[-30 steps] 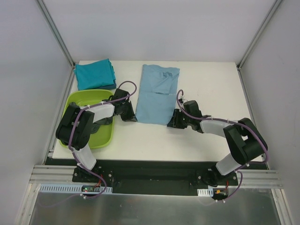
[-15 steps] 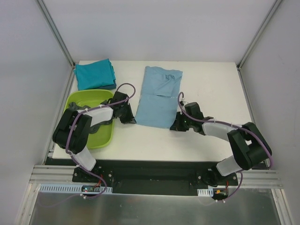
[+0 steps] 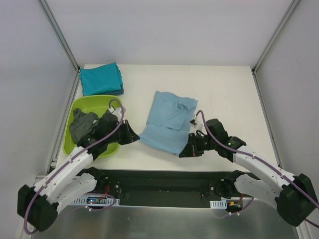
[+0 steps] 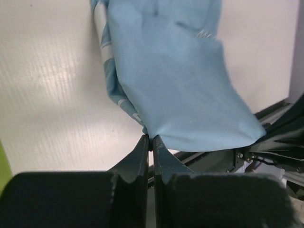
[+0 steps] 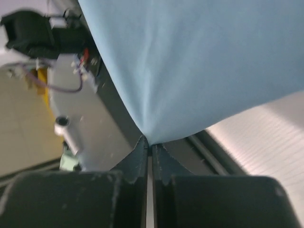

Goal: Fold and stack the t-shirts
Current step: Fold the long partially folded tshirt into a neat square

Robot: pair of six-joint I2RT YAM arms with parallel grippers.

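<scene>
A light blue t-shirt lies folded lengthwise in the middle of the table, its near end lifted and drawn toward the front edge. My left gripper is shut on its near left corner, where the cloth runs up from my closed jaws. My right gripper is shut on the near right corner, the blue fabric hanging above its jaws. A folded teal t-shirt rests at the far left corner. A dark grey t-shirt lies crumpled in the tub.
The lime-green tub stands at the left edge, beside my left arm. The table's front edge and the black rail lie just below both grippers. Grey walls close in on both sides.
Both grippers have pulled back toward the front edge, dragging the light blue t-shirt's near end with them. The right gripper closed on its corner. The grey t-shirt in the tub is now uncovered.
</scene>
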